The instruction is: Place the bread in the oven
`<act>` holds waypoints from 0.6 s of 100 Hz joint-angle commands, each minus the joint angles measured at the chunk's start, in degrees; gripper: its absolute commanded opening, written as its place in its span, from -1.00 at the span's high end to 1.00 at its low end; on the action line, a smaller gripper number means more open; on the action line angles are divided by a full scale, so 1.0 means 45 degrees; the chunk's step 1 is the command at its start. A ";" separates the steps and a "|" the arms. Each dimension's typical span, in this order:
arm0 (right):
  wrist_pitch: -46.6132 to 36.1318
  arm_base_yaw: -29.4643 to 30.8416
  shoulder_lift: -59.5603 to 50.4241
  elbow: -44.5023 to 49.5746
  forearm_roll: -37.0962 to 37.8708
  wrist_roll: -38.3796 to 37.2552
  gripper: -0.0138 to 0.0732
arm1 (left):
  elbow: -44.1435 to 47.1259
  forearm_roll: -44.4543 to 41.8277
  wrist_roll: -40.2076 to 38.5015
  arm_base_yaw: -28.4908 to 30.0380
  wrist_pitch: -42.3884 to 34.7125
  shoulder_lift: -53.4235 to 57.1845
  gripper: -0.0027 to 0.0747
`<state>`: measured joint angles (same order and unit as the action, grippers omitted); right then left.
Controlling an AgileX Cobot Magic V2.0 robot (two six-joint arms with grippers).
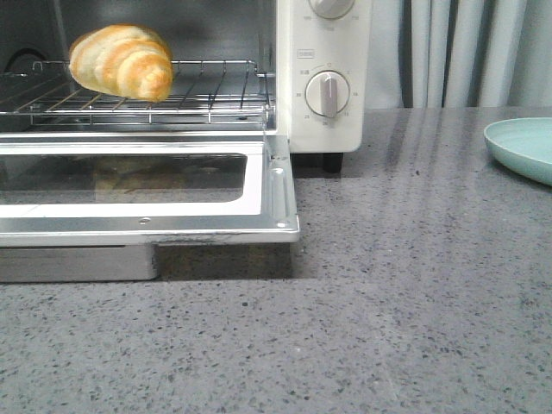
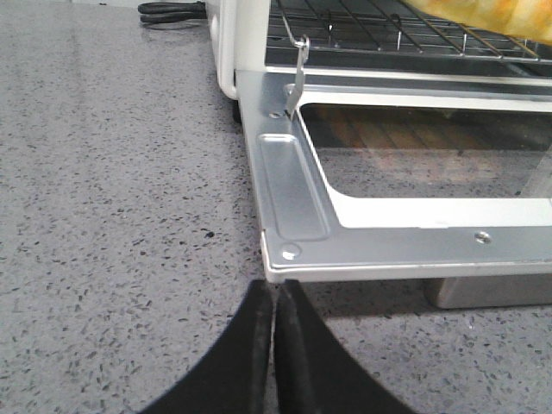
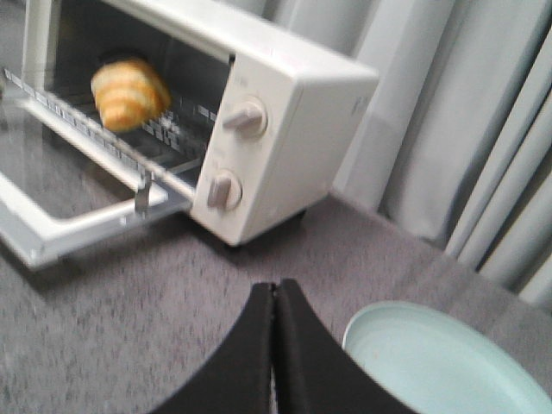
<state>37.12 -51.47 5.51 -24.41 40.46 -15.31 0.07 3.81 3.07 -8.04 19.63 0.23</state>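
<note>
The golden-brown bread (image 1: pixel 122 62) lies on the wire rack (image 1: pixel 207 93) inside the cream-white oven (image 1: pixel 323 78), whose glass door (image 1: pixel 280 194) hangs open and flat. The bread also shows in the right wrist view (image 3: pixel 129 93), and a sliver of it shows in the left wrist view (image 2: pixel 483 17). My left gripper (image 2: pixel 274 289) is shut and empty, just below the near corner of the door (image 2: pixel 289 250). My right gripper (image 3: pixel 276 289) is shut and empty over the counter, away from the oven (image 3: pixel 276 147). Neither gripper shows in the front view.
A pale green plate (image 1: pixel 526 148) sits at the right on the grey speckled counter (image 1: pixel 345 328); it lies right beside my right gripper in the right wrist view (image 3: pixel 440 362). A metal tray (image 1: pixel 78 263) sits under the door. Curtains (image 1: pixel 466 52) hang behind. A black cable (image 2: pixel 172 12) lies beside the oven.
</note>
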 commanded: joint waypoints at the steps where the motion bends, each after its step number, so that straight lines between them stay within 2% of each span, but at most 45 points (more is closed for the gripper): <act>1: -0.0300 0.0565 0.0167 0.0270 0.0464 0.0045 0.84 | 0.0283 0.0046 -0.0105 0.0007 -0.0571 0.0329 0.99; 13: 0.0931 0.1843 0.0149 0.0914 0.0382 0.0045 0.84 | 0.0283 0.0046 -0.0105 0.0007 -0.0571 0.0329 0.99; 24: -0.0287 0.2814 0.0149 0.1646 -0.0109 0.0068 0.84 | 0.0283 0.0046 -0.0105 0.0007 -0.0571 0.0329 0.99; 29: -0.0300 0.3058 0.0149 0.1901 -0.0109 0.0068 0.84 | 0.0283 0.0046 -0.0105 0.0007 -0.0571 0.0329 0.99; 37: -0.0347 0.3159 0.0149 0.2285 -0.0139 0.0155 0.84 | 0.0283 0.0046 -0.0105 0.0007 -0.0571 0.0329 0.99; 51: -0.1456 0.3395 0.0149 0.2536 -0.0518 0.0155 0.84 | 0.0283 0.0046 -0.0105 0.0007 -0.0571 0.0329 0.99; 60: -0.2386 0.4240 0.0149 0.2662 -0.1557 0.0155 0.84 | 0.0283 0.0046 -0.0105 0.0007 -0.0571 0.0329 0.99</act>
<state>33.87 -35.39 5.51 -11.45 35.59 -15.20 0.07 3.81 3.07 -8.04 19.63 0.23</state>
